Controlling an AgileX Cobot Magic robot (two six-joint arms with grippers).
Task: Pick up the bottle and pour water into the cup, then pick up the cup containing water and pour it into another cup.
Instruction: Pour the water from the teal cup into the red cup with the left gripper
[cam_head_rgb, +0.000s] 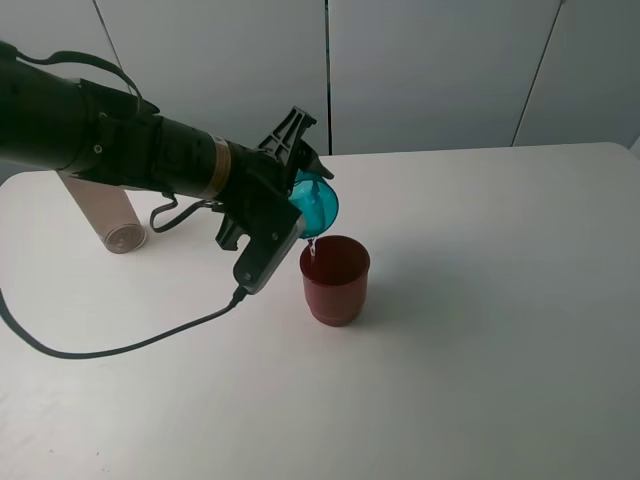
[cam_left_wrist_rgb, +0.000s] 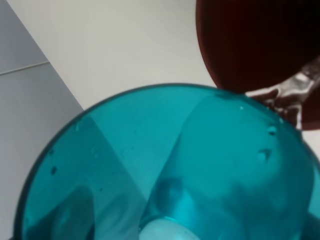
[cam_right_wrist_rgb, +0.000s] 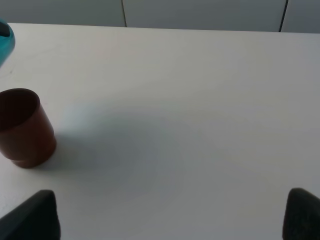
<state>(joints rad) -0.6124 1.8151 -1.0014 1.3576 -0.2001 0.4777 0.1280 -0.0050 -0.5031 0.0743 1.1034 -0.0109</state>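
Note:
My left gripper (cam_head_rgb: 298, 205) is shut on the cup (cam_head_rgb: 320, 203), a translucent teal tumbler tipped steeply with its mouth facing down. A thin stream of water (cam_head_rgb: 312, 246) falls from its rim into another cup (cam_head_rgb: 335, 279), the dark red one standing upright just below. The left wrist view is filled by the teal cup (cam_left_wrist_rgb: 170, 170), with the red cup (cam_left_wrist_rgb: 255, 40) beyond it and water (cam_left_wrist_rgb: 295, 90) running over the rim. The bottle (cam_head_rgb: 100, 205) stands at the far left, partly hidden behind the left arm. My right gripper (cam_right_wrist_rgb: 169, 220) is open over bare table, apart from the red cup (cam_right_wrist_rgb: 22, 127).
A black cable (cam_head_rgb: 120, 345) loops from the left arm across the white table (cam_head_rgb: 480, 330) at the front left. White wall panels (cam_head_rgb: 430, 70) rise behind the table's far edge.

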